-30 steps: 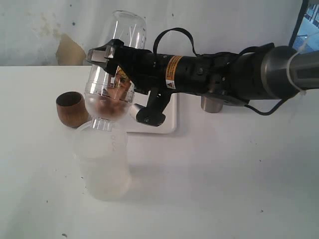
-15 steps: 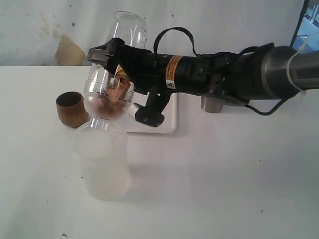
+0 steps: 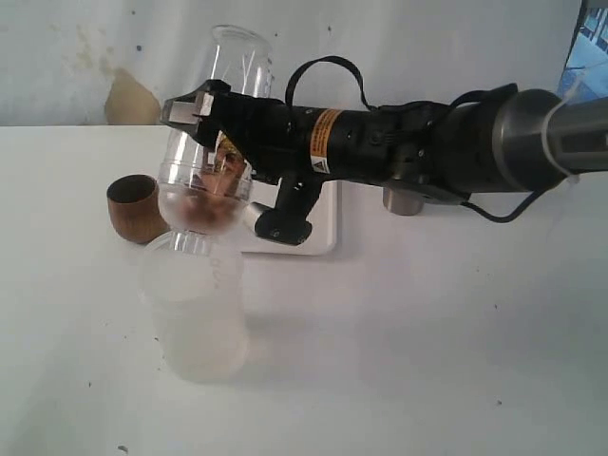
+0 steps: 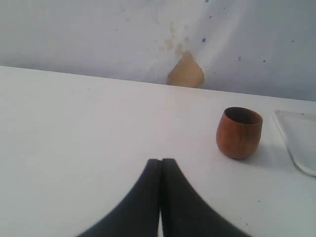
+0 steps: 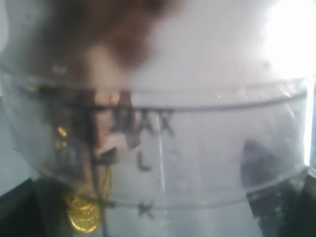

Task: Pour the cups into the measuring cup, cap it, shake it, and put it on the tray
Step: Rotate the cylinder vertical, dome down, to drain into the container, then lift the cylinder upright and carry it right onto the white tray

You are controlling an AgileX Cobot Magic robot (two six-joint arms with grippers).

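My right gripper is wide open around the clear measuring cup, holding it nearly upside down and tilted. Brown contents lie in its rounded lower end, which meets the top of a frosted tub. In the right wrist view the measuring cup fills the frame, with black scale marks and gold pieces behind its wall. The wooden cup stands upright to the left, also seen as the wooden cup. The steel tumbler peeks out behind the right arm. My left gripper is shut and empty above bare table.
The white tray lies behind the frosted tub, partly under the right arm; its corner, the tray, shows to the right of the wooden cup. A wall with a tan patch bounds the table's far edge.
The right gripper has shifted slightly left with the measuring cup, whose upper end has swung a little left. The left gripper has not moved.
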